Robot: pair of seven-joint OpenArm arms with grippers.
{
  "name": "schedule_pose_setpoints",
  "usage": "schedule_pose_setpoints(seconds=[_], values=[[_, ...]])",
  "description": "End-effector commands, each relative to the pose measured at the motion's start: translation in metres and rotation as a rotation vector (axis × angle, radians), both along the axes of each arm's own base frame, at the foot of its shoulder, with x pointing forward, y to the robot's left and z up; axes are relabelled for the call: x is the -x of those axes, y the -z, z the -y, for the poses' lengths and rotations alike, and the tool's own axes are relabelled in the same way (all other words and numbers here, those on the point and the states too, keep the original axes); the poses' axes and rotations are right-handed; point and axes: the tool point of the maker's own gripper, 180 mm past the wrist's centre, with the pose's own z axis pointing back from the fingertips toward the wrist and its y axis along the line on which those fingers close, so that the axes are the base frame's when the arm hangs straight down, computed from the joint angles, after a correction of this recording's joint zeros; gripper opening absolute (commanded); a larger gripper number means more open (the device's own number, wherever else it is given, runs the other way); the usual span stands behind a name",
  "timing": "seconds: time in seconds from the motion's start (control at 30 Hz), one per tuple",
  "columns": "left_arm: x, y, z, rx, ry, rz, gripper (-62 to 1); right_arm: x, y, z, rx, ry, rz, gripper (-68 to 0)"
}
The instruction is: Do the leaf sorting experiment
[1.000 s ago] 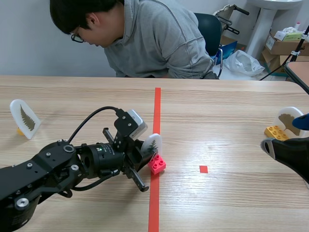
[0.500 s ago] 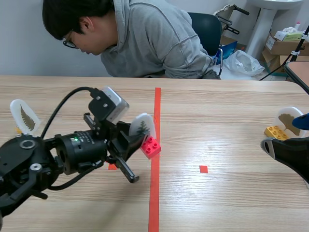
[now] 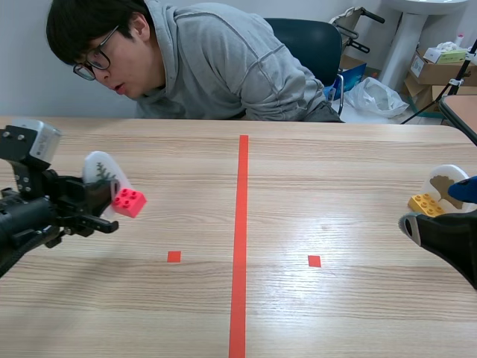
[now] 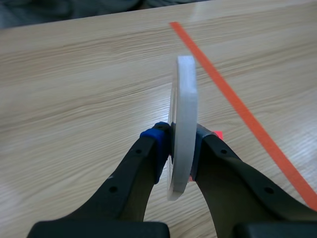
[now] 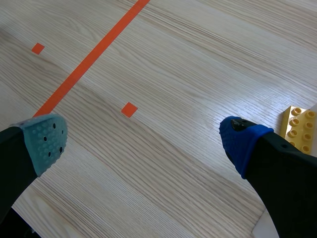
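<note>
My left gripper (image 3: pixel 104 201) hangs above the table's left side, shut on a white leaf card (image 3: pixel 99 170) that stands on a red brick (image 3: pixel 129 201). In the left wrist view the card (image 4: pixel 184 119) shows edge-on, pressed between the two pads. At the far right stands a second white card with a brown leaf (image 3: pixel 445 184) on a yellow brick (image 3: pixel 425 203). My right gripper (image 3: pixel 440 227) hangs well above the table just in front of it. Its fingers (image 5: pixel 45 142) are wide apart with only bare table between them, and the yellow brick (image 5: pixel 300 127) lies beside the blue pad.
A person (image 3: pixel 216 63) leans over the far edge at the left. An orange-red tape line (image 3: pixel 240 239) runs down the table's middle, with a small tape square (image 3: pixel 174 256) on the left and another (image 3: pixel 314 261) on the right.
The left arm has lifted the card with its red brick off the centre line and carried it far to the left. The person has leaned further left. The right arm has not moved.
</note>
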Motion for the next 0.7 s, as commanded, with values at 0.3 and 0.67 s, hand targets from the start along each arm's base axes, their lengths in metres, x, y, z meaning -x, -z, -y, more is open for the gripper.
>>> schedule_pose_setpoints(seconds=[0.3, 0.67], values=[[-0.007, 0.03, -0.065, -0.054, -0.262, -0.085, -57.7, -0.003, -0.01, 0.0, -0.006, -0.008, 0.032, -3.7], [-0.035, 0.056, -0.099, -0.035, -0.398, -0.122, -57.7, -0.003, -0.01, 0.0, -0.006, -0.008, 0.032, -3.7]])
